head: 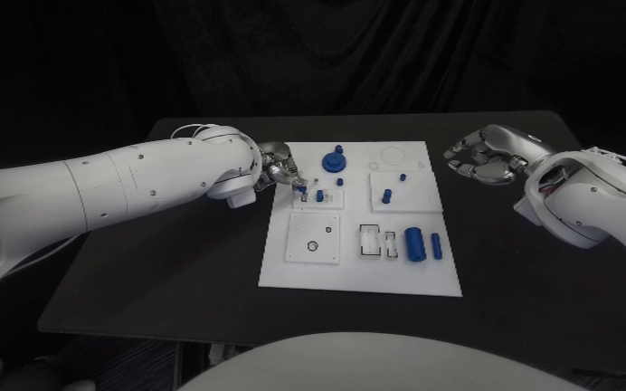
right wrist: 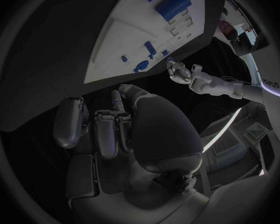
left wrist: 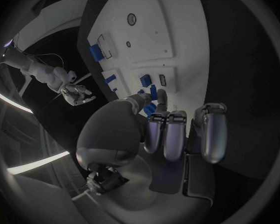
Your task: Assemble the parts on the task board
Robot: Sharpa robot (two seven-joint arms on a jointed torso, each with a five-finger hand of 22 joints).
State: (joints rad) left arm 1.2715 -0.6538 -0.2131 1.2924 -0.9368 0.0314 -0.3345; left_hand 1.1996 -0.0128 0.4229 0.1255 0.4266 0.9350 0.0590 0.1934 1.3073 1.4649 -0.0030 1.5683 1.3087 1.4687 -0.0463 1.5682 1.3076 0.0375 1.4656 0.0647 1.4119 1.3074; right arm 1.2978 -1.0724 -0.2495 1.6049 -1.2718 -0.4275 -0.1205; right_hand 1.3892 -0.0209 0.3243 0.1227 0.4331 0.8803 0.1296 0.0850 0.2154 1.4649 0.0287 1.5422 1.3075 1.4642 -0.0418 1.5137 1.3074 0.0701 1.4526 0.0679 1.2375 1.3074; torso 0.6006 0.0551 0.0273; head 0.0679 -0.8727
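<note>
The white task board (head: 294, 269) lies in the middle of the black table. My left hand (head: 280, 172) hovers over the board's left edge and pinches a small blue peg (head: 303, 190) between thumb and a finger; the left wrist view shows that peg (left wrist: 154, 91) at the fingertips (left wrist: 162, 98). Beside it a blue peg (head: 319, 195) stands in a small oblong plate. A round blue knob (head: 334, 162) sits at the board's far side. My right hand (head: 480, 157) hangs off the board's far right corner, fingers curled in on nothing (right wrist: 115, 127).
A thick blue cylinder (head: 415, 243) and a slim one (head: 436, 245) lie on the board's near right, beside two rectangular slots (head: 371, 241). More small blue pegs (head: 387, 196) stand in the right-hand plate. A square plate with a round hole (head: 313, 246) is at the near left.
</note>
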